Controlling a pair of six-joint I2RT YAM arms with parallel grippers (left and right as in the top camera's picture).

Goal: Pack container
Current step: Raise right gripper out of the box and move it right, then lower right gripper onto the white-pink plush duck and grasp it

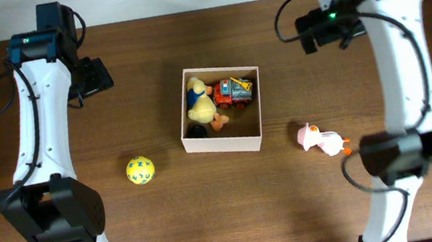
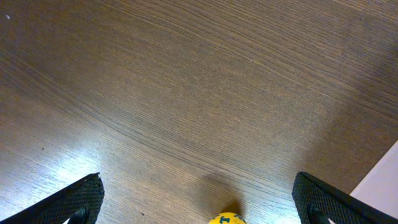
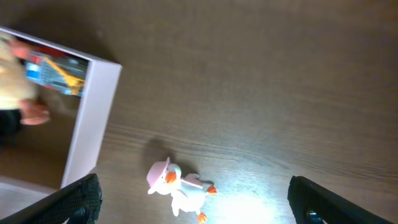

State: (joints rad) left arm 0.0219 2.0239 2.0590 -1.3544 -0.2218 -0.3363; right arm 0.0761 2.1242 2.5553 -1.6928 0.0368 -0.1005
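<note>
The container (image 1: 191, 143) is a square white box with a tan inside, at the table's middle. It holds a yellow plush duck (image 1: 199, 102), a red-orange toy truck (image 1: 233, 92) and a dark item. A yellow ball (image 1: 140, 170) lies left of it, and a white duck with a pink hat (image 1: 319, 139) lies right of it. My left gripper (image 1: 95, 75) is open and empty, high at the back left. The ball shows at the bottom edge of the left wrist view (image 2: 227, 219). My right gripper (image 1: 319, 28) is open and empty, high at the back right, above the white duck (image 3: 177, 186).
The table (image 1: 229, 219) is dark brown wood. The container's white wall shows at the left of the right wrist view (image 3: 93, 118), and its corner shows at the lower right of the left wrist view (image 2: 380, 185). Both arm bases stand at the front left and front right.
</note>
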